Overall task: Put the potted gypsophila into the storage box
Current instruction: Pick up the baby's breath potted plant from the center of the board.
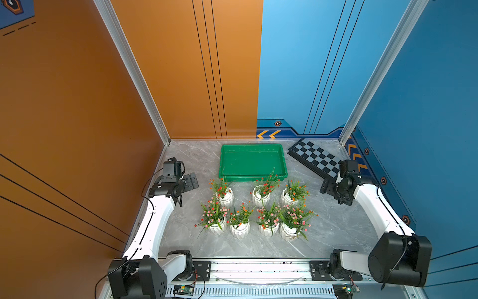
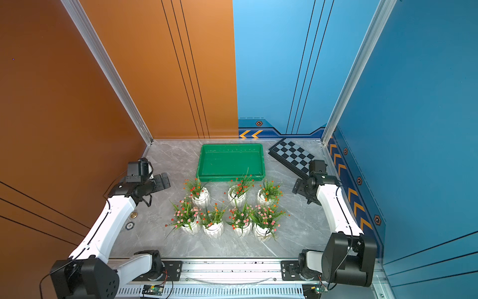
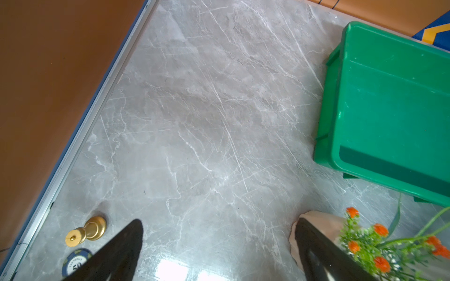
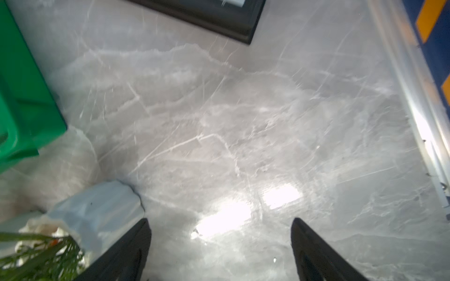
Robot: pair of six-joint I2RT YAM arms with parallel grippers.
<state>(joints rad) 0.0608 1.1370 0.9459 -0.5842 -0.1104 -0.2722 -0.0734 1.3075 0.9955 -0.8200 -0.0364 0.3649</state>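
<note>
— What stands nearest the robot's base?

— A front row of pots (image 1: 240, 230): four white ribbed ones with pink and red flowers, upright on the grey marbled table (image 1: 336, 233), close enough that their sprigs mingle. Off to the left, by the left arm, lies a poker chip (image 2: 130, 225), with a small gold pawn (image 2: 134, 214) just beyond it.

— And behind those?

— A back row of pots (image 1: 257, 200), three with orange-red flowers, also upright. All seven pots are on the table, in front of the tray.

— The grippers?

— One on each side, about level with the back row. The left gripper (image 3: 219, 223) hangs over bare table, its fingers spread wide with only marble between them. The leftmost back pot shows just outside one finger, and both top views show a gap there. The right gripper (image 4: 220, 220) is the same: fingers wide apart over bare table, with the rightmost back pot beside one finger. That wrist view is blurred.

— And the tray?

— The green tray (image 1: 251, 161) lies flat just behind the back row, whose sprigs overlap its near rim in both top views. Farthest off, in the right back corner, a chequered board (image 1: 314, 158) sits askew, apart from the tray.
</note>
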